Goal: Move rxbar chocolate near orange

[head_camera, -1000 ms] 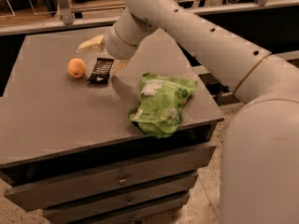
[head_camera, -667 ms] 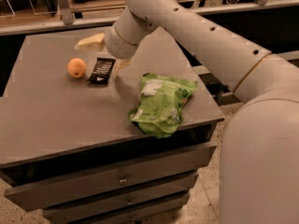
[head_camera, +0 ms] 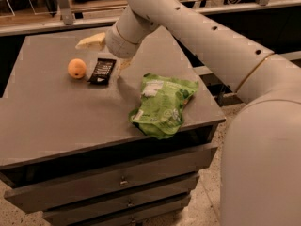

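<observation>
We judge the placing done: the bar (head_camera: 102, 70) lies just beside the orange (head_camera: 77, 68) on the bench (head_camera: 47, 117). The end effector (head_camera: 104, 54) hangs above, spread and empty. Next we should lift clear.

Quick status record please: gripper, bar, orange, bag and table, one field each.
gripper: over the table's far side, just behind the rxbar chocolate
rxbar chocolate: flat on the table, just right of the orange, with a narrow gap between them
orange: on the far-left part of the table
green snack bag: at the table's front right edge
table: grey top with drawers below
</observation>
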### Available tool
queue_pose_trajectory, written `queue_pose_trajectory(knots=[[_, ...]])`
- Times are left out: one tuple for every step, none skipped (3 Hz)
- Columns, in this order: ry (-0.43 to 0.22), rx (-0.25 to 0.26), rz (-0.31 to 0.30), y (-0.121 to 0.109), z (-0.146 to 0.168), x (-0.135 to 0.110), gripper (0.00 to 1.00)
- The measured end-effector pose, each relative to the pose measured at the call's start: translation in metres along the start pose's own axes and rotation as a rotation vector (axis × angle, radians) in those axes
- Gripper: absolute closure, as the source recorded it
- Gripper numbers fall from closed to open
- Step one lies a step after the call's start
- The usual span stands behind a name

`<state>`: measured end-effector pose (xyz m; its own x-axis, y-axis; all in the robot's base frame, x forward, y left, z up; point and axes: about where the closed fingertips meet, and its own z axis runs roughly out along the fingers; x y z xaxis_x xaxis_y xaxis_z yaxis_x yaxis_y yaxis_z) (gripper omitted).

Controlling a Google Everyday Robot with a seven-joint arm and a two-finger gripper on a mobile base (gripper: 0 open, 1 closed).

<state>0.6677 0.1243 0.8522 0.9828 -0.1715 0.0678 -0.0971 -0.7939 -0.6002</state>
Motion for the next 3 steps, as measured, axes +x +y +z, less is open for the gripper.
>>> queue_pose_trajectory(knots=[[0.0, 0.0, 0.0, -0.0003, -0.0004, 0.0, 0.0], [0.0, 0.0, 0.0, -0.0008, -0.001, 0.0001, 0.16], [0.0, 0.0, 0.0, -0.0029, -0.0038, 0.0003, 0.19]])
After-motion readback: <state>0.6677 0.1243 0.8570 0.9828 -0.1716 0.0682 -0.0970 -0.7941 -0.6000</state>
